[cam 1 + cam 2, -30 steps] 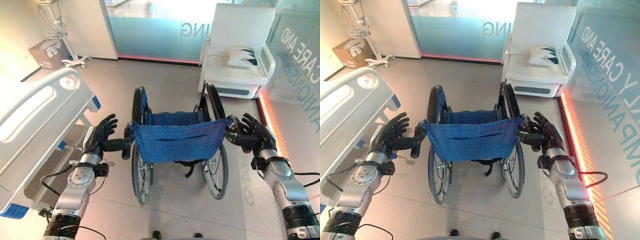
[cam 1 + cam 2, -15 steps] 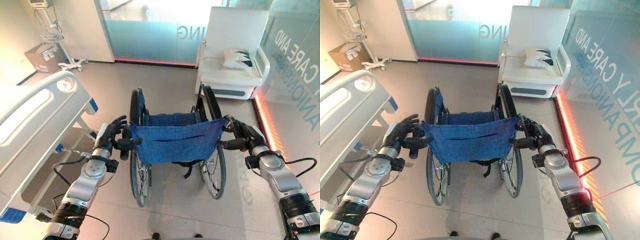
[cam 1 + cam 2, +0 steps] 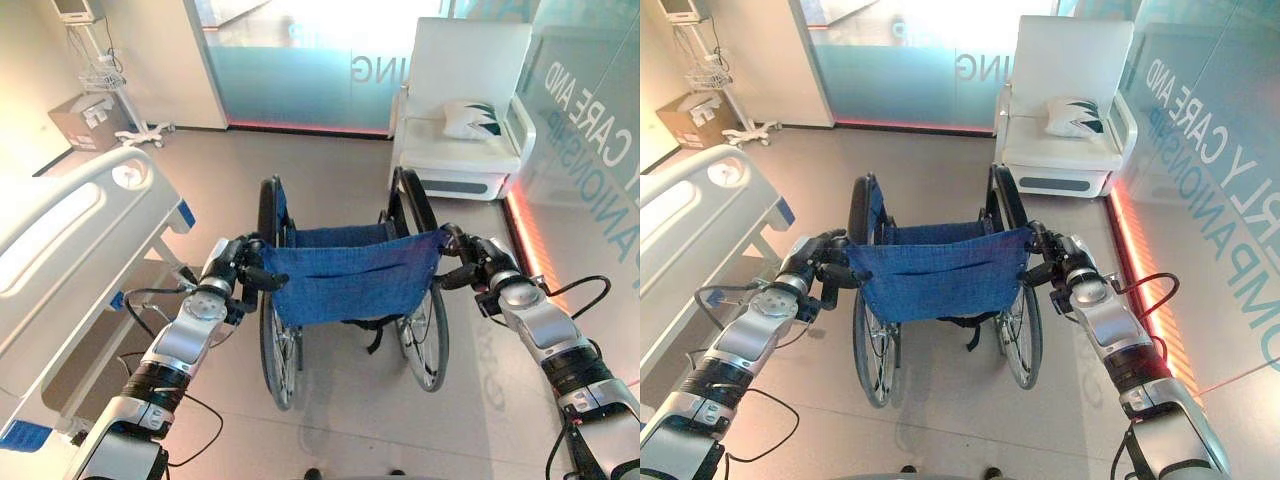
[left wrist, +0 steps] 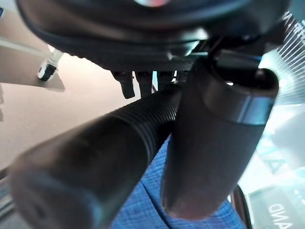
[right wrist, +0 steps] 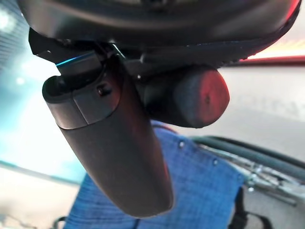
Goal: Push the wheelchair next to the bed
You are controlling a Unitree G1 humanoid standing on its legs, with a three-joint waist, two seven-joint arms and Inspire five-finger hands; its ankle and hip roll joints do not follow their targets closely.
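The black-wheeled wheelchair has a matt blue woven-cloth backrest and ribbed black rubber push handles. The white bed's plastic rail looks smooth. The white armchair looks glossy; the beige floor is smooth, faintly reflective.

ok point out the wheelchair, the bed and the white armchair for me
wheelchair [image 3: 350,283]: left eye view, on the blue fabric backrest.
bed [image 3: 70,225]: left eye view, on the white side rail.
white armchair [image 3: 1065,50]: right eye view, on the upright back cushion.
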